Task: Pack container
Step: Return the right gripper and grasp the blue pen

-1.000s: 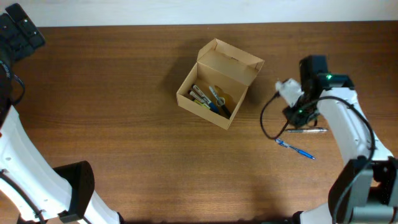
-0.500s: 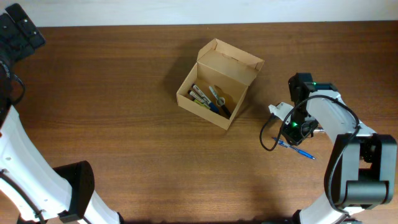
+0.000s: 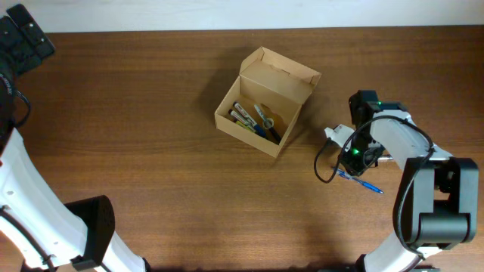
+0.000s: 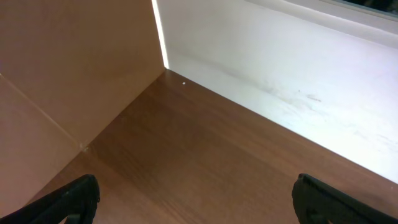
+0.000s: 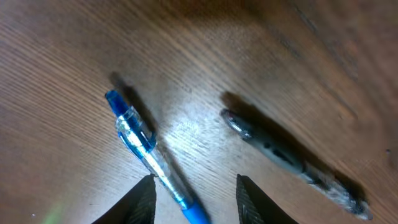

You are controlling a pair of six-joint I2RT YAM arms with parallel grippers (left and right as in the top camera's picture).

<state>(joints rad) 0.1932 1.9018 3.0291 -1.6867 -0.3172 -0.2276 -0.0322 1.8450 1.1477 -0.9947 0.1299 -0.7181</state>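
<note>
The container (image 3: 266, 102) is a tan cardboard box at the table's middle, its flap lid open toward the back, with several pens inside. A blue pen (image 3: 361, 182) (image 5: 149, 152) and a grey pen (image 5: 286, 155) lie on the table at the right. My right gripper (image 3: 358, 155) (image 5: 194, 199) is open, low over the table, its fingers on either side of the blue pen's lower part. My left gripper (image 4: 196, 199) is open and empty at the far left back corner, over bare wood.
A black cable (image 3: 324, 155) loops off the right arm toward the box. A white wall (image 4: 280, 74) runs along the table's back edge. The left arm's base (image 3: 91, 227) stands at the front left.
My right gripper has come down and forward from beside the pens to sit right over the blue pen. The left arm and the box have not moved.
</note>
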